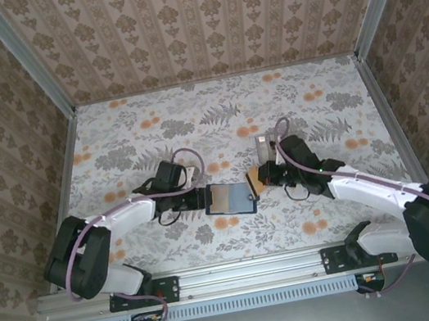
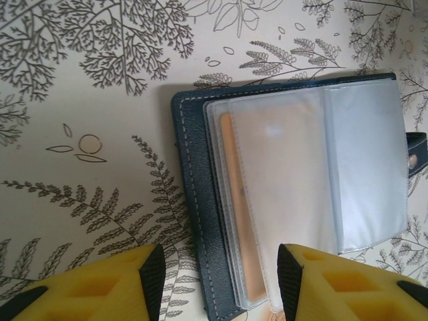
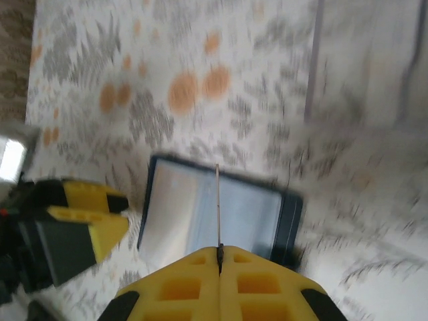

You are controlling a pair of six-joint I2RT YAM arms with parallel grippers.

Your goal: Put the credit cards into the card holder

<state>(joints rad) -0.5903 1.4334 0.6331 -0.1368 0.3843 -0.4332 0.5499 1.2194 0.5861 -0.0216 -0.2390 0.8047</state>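
Where the two arms meet, near the middle of the table (image 1: 151, 130), the card holder (image 1: 229, 198) lies open and flat. It is dark blue with pale stitches round its edge. Inside it are clear, shiny plastic pockets (image 2: 361, 167). One pocket has a thin orange card (image 2: 234, 221) tucked in it.

The left gripper (image 2: 221, 275) has fat yellow fingers with black tips. They stand partly apart and hold nothing. The left side of the holder lies between them. The right fingertip sits over the pockets, but I cannot tell if it touches them.

The right gripper (image 3: 219, 253) has its yellow fingers pressed tight on a flat orange-tan card (image 1: 256, 180), at the holder's right edge. From the wrist that card looks like a thin line, because it is seen edge on.

The table wears a cloth with grey leaves and orange flowers. Walls (image 1: 198, 22) with brown patterned paper stand on three sides, with silver metal rails (image 1: 26, 56) at the corners.

A small grey thing (image 1: 264, 148) stands just behind the right gripper, too small to make out. The right wrist view is blurry. The holder's snap tab (image 2: 418, 150) is cut off at the edge.
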